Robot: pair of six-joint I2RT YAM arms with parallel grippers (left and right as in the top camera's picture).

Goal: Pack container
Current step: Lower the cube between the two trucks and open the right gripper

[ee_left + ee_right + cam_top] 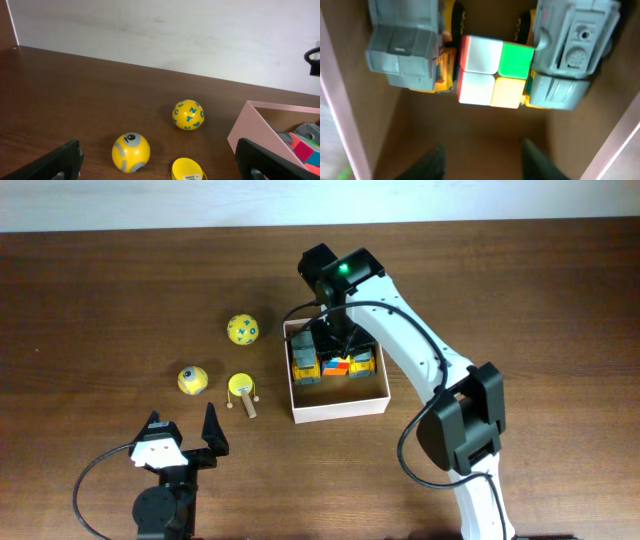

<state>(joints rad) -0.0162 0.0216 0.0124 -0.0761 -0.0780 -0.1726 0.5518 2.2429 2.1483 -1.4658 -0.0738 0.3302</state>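
Left jaws gape over dark wooden table [75, 100], apparently abutting a whitish wall [150, 30].

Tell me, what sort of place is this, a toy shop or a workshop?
Probably a robotics lab bench, not a shop: a white jointed robot arm reaches into a white cardboard box of grey-and-yellow toy trucks, on a dark wooden table against a plain white wall.

The overhead view looks straight down on the whole worktop [100, 300]. The left wrist view sits low, facing the far wall [175, 40]. The right wrist view peers closely down into the box [338, 408], which all three share.
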